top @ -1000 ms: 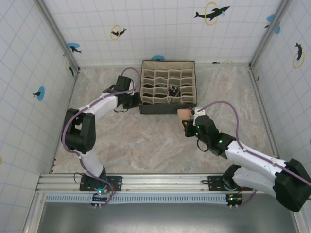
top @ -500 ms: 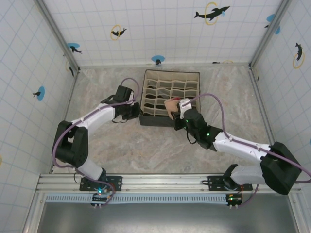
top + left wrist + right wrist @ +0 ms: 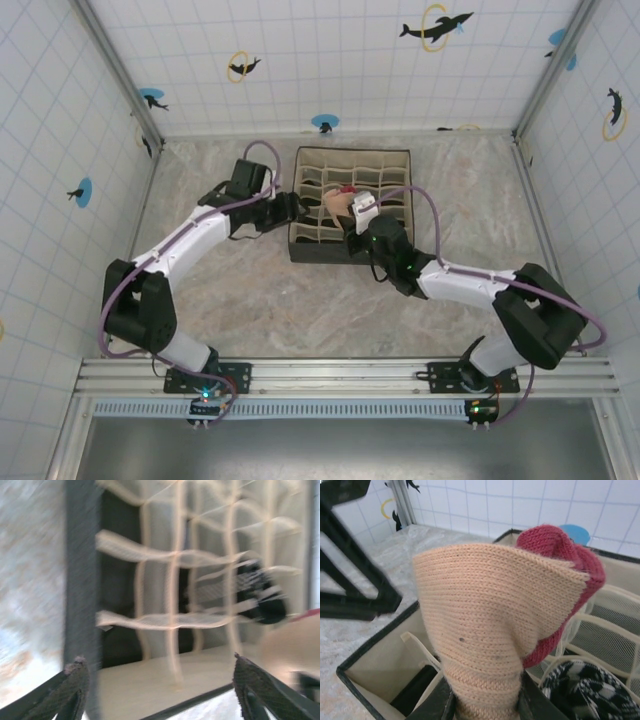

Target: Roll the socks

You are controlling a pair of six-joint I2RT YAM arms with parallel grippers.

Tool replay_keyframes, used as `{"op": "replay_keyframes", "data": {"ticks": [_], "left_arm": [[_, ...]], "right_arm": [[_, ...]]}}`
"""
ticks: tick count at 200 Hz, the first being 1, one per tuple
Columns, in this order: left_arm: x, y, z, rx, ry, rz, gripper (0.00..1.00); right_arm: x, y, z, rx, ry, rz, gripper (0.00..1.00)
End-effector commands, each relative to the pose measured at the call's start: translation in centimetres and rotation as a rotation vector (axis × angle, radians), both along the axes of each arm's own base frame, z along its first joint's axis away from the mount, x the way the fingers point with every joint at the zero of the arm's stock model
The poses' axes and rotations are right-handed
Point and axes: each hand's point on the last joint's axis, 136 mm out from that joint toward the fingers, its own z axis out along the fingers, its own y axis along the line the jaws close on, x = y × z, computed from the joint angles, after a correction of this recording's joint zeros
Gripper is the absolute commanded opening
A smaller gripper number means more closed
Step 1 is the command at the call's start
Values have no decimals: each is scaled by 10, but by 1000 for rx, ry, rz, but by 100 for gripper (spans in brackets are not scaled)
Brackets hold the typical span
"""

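The peach sock [image 3: 490, 620] is bunched into a roll with its dark red end [image 3: 560, 550] on top. My right gripper [image 3: 485, 711] is shut on its lower part and holds it over the left cells of the divided box [image 3: 350, 151]; from above the sock [image 3: 335, 202] hangs well inside the box's left wall. The black-and-white striped sock [image 3: 582, 690] lies balled in a cell below and to the right, and the left wrist view also shows it [image 3: 255, 590]. My left gripper [image 3: 291, 206] stands open at the box's left wall, nothing between its fingers [image 3: 75, 682].
The box [image 3: 80, 580] has dark outer walls and cream mesh dividers [image 3: 170, 622] forming several cells. It sits at the back middle of the marble table [image 3: 250, 290]. Tiled walls [image 3: 60, 150] close in the table on three sides.
My right arm has carried the peach sock from in front of the box up and left to above its left cells. My left gripper has opened at the box's left wall.
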Motion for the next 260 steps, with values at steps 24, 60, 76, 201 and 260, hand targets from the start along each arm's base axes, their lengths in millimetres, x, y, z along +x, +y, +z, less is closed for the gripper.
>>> {"op": "replay_keyframes", "data": {"ticks": [24, 60, 76, 201, 260], "left_arm": [[19, -34, 50, -150, -130, -131, 86], [30, -48, 57, -195, -162, -170, 90], [24, -63, 57, -205, -163, -204, 90], [13, -85, 33, -192, -127, -284, 86], [12, -91, 21, -181, -99, -305, 78]], "right_arm": [[4, 13, 19, 71, -88, 60, 1], [5, 14, 14, 46, -89, 65, 1], [6, 15, 11, 30, -86, 72, 1], [12, 31, 11, -1, -88, 119, 1], [16, 32, 12, -35, -108, 115, 1]]}}
